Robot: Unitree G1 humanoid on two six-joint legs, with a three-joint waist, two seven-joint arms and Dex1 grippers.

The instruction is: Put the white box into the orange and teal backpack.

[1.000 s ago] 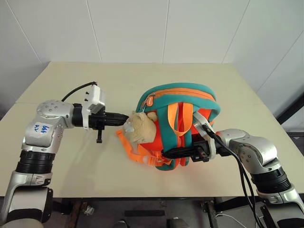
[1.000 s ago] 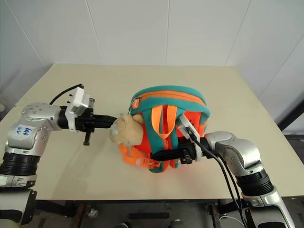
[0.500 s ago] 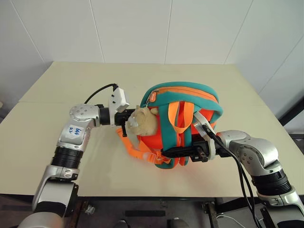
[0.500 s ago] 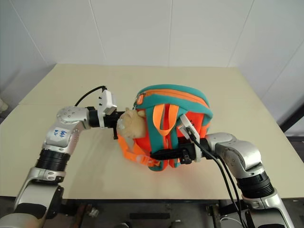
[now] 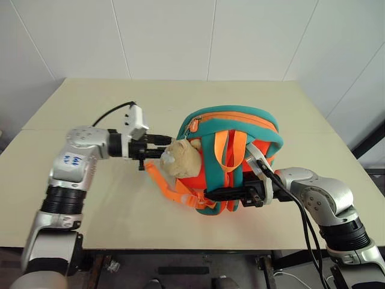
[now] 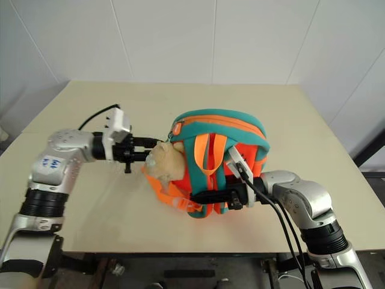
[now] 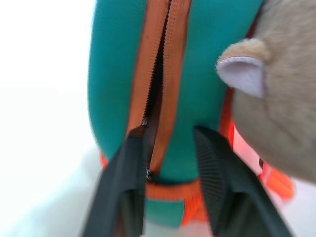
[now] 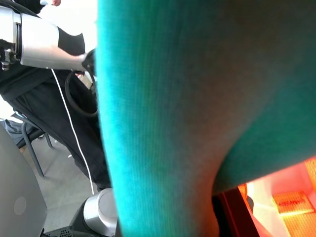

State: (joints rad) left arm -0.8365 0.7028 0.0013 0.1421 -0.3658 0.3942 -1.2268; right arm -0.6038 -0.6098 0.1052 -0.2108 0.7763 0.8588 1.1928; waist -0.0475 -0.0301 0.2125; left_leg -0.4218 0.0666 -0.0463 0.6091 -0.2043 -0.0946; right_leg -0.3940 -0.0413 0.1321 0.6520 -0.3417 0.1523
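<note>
1. Table point(image 5: 108, 211): pale cream rectangular top, set against a white panelled wall.
2. Orange and teal backpack point(image 5: 231, 129): small bright orange fabric bag with teal padded trim, standing near the table's middle, its orange webbing straps point(image 5: 225, 150) facing the camera. The orange zipper point(image 7: 158, 74) along the teal top band is parted to a narrow dark slit.
3. Plush toy point(image 5: 180, 158): tan, soft, attached at the backpack's left side; loose orange strap ends lie on the table just below it.
4. Left gripper point(image 5: 159, 143): 2 black fingers point(image 7: 123, 187) standing partly apart, holding nothing, tips just beside the plush toy and level with the backpack's left end, 1 finger on either side of the zipper line in the left wrist view.
5. Right gripper point(image 5: 219, 194): fingers narrow, clamped on the backpack's lower teal edge at the front.
6. White box: not visible on the table; whether it sits within the backpack cannot be told.
</note>
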